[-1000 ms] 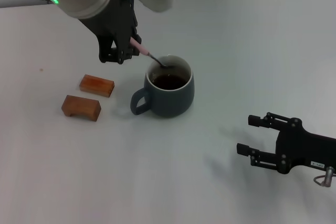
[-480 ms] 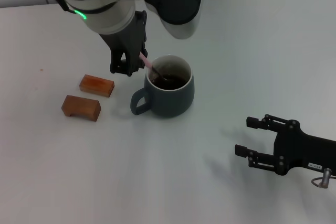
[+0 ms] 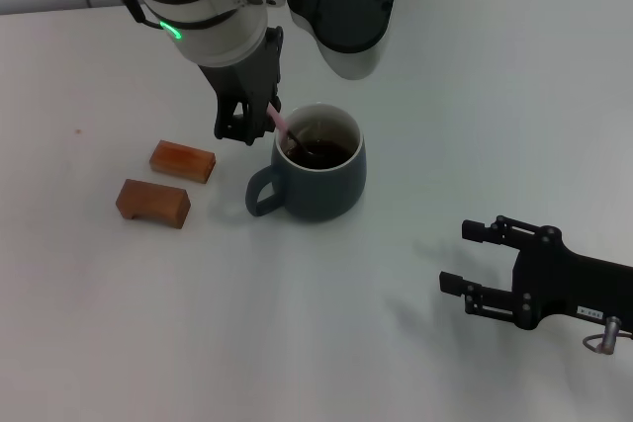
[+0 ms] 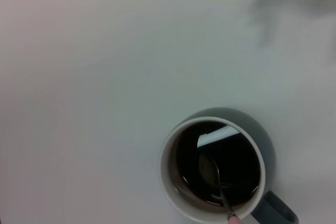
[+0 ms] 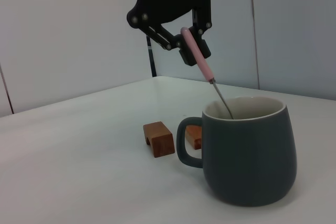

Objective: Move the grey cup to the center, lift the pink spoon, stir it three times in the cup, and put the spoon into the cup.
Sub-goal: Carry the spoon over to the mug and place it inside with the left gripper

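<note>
Leftmost on the white table [image 3: 119,323] lay two brown wooden blocks [image 3: 166,182], one behind the other and a little apart, well clear of the cup's handle. Just beyond them, the left gripper [image 3: 249,126] hung above the table beside the far-left rim of the grey cup [image 3: 318,163], its fingers closed on the upper end of the pink spoon [image 3: 280,123]. The right wrist view showed that grip plainly: the left gripper [image 5: 185,43] pinched the pink handle [image 5: 198,59] near its top, and the spoon slanted downward so its thin metal neck passed over the white rim into the grey cup [image 5: 247,150]. From the left wrist view, the spoon's bowl [image 4: 209,167] sat sunk in the dark liquid inside the grey cup [image 4: 212,166], near the middle. The cup stood upright about mid-table, its loop handle turned toward the blocks and the near edge. Farthest right, near the front of the table and well apart from the cup, the right gripper [image 3: 473,262] hovered low with its fingers spread wide, holding nothing.
</note>
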Tool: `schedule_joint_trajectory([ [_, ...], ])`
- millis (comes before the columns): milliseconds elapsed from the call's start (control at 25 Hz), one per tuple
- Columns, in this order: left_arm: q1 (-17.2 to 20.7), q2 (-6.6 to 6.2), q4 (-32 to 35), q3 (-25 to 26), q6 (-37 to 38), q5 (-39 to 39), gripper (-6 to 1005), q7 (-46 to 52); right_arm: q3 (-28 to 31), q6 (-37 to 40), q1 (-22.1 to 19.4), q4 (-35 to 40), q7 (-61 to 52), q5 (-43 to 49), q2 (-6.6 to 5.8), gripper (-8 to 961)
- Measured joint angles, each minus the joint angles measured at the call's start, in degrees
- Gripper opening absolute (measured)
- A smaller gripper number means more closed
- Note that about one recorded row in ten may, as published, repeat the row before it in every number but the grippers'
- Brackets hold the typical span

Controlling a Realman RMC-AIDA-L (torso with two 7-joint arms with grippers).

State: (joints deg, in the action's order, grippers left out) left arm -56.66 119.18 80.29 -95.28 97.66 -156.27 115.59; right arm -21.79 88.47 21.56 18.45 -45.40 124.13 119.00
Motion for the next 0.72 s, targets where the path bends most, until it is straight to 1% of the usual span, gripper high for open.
schedule_joint_trajectory([
  [120,-0.12,0.0,-0.01,0.0,0.07,0.0,132,-0.04,0.0,0.0,-0.02,0.0,-0.05,-0.04,0.0,752],
  [360,-0.18,0.0,0.44,0.01,2.51,0.48,131,0.0,0.15,0.0,0.06,0.0,-0.08,-0.09,0.0,752],
  [520,-0.2,0.0,0.47,0.02,2.68,1.15,131,0.09,0.14,0.01,0.14,0.0,-0.09,-0.09,0.0,752],
  [600,-0.21,0.0,0.82,-0.07,2.22,3.31,131,-0.01,0.1,0.0,0.15,0.0,-0.1,-0.11,0.0,752],
  [720,-0.21,0.0,0.96,-0.35,1.43,3.92,131,-0.11,0.09,-0.02,0.15,0.0,-0.11,-0.12,0.0,752],
])
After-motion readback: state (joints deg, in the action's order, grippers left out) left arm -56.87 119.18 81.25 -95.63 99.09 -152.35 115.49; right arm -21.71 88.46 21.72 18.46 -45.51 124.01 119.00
